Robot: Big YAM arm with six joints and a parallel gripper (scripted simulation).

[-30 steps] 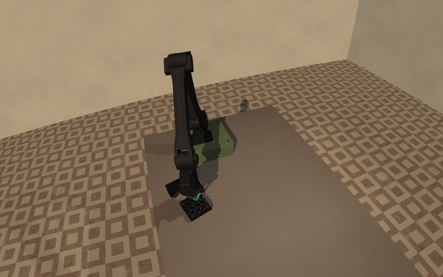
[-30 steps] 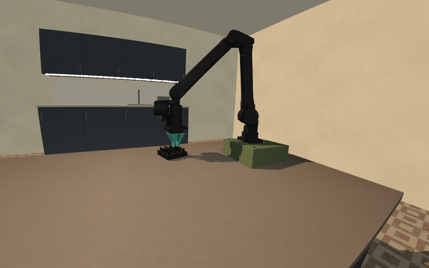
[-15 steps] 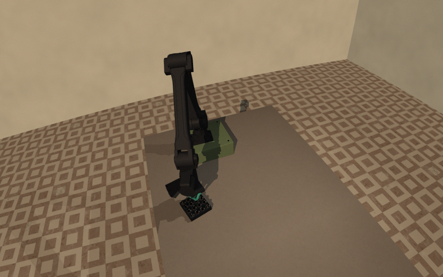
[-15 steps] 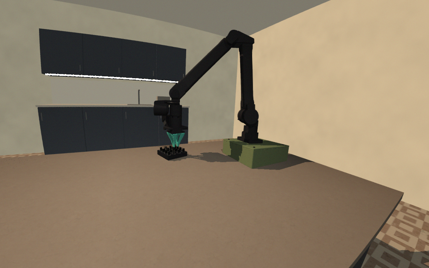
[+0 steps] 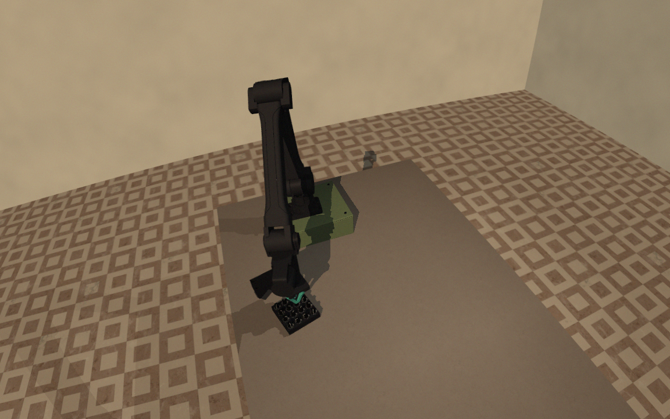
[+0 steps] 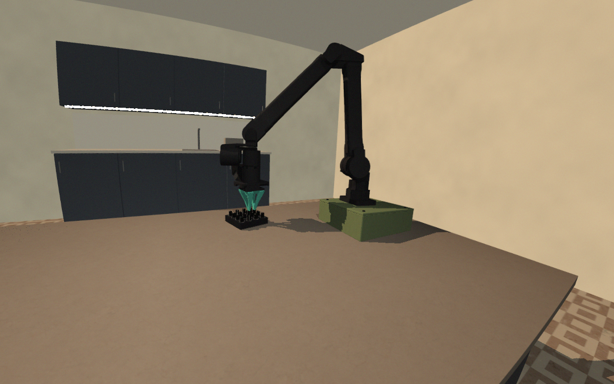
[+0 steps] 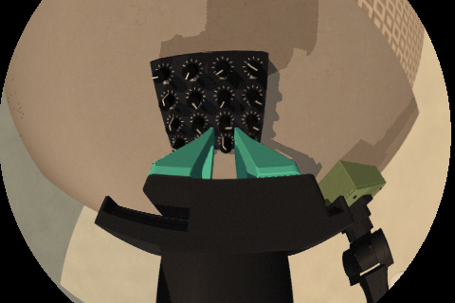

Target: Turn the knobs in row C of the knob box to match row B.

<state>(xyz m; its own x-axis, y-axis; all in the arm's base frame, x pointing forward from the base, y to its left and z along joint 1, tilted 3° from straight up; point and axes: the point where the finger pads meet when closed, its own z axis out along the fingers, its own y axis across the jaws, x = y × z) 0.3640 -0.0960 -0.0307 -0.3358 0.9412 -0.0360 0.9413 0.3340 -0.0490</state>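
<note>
Above the knob box (image 5: pixel 303 324) (image 6: pixel 252 224) (image 7: pixel 208 57), overhead access is obstructed at one edge by the gripper (image 5: pixel 295 299) (image 6: pixel 252 210) (image 7: pixel 224 133). Overhead clearance exists at the opposite edge. Upright knobs (image 7: pixel 223 69) leave narrow channels across the box. The green base block (image 5: pixel 342 227) (image 6: pixel 385 224) (image 7: pixel 351 177) obstructs low passage on the arm side.
</note>
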